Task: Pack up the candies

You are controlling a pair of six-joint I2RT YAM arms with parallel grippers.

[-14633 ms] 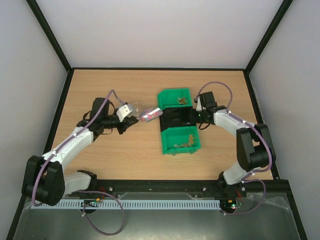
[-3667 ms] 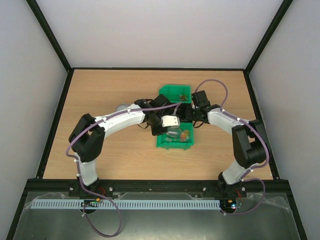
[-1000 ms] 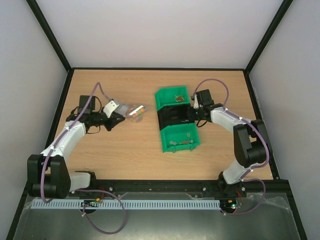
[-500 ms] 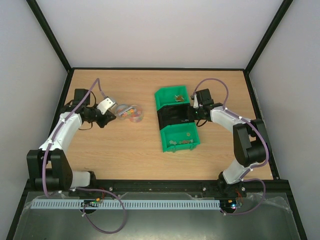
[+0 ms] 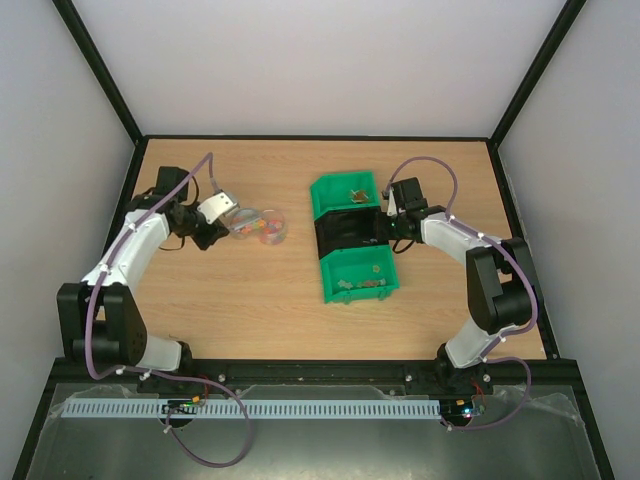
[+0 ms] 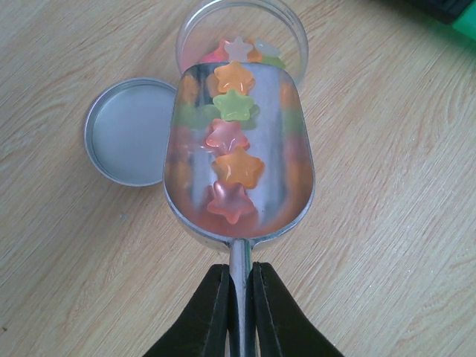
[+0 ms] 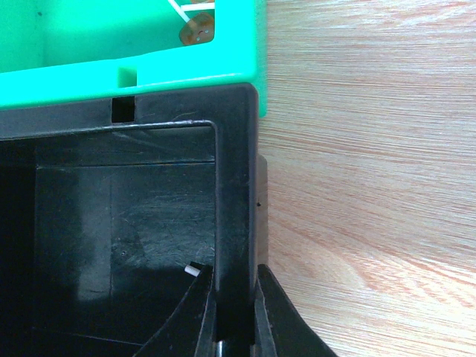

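Left wrist view puts the left jaws pressed onto the thin handle of a metal scoop (image 6: 281, 178), pinching it between them. Five star-shaped candies (image 6: 238, 168) lie in a row in its bowl: orange, green, pink, orange and pink-red. The bowl's tip hangs over the mouth of a round clear jar (image 6: 301, 41), where more white, pink and orange sweets show; whether the scoop touches the rim I cannot tell. A round metal lid (image 6: 126, 132) lies flat on the wooden table (image 6: 401, 223), just beside the jar and farther from the black bin (image 5: 345, 232) than the jar is. From the top external view, jar, lid and scoop sit well to the left of the black bin. A far green bin (image 5: 345, 192) touches the black bin's far side and a near green bin (image 5: 362, 278) touches its near side, and each green bin holds a few small gold-brown sweets. In the right wrist view the right jaws pinch the black bin's right wall, one finger inside it and one outside. That view also shows one brown sweet in the green bin against the black bin's far edge.
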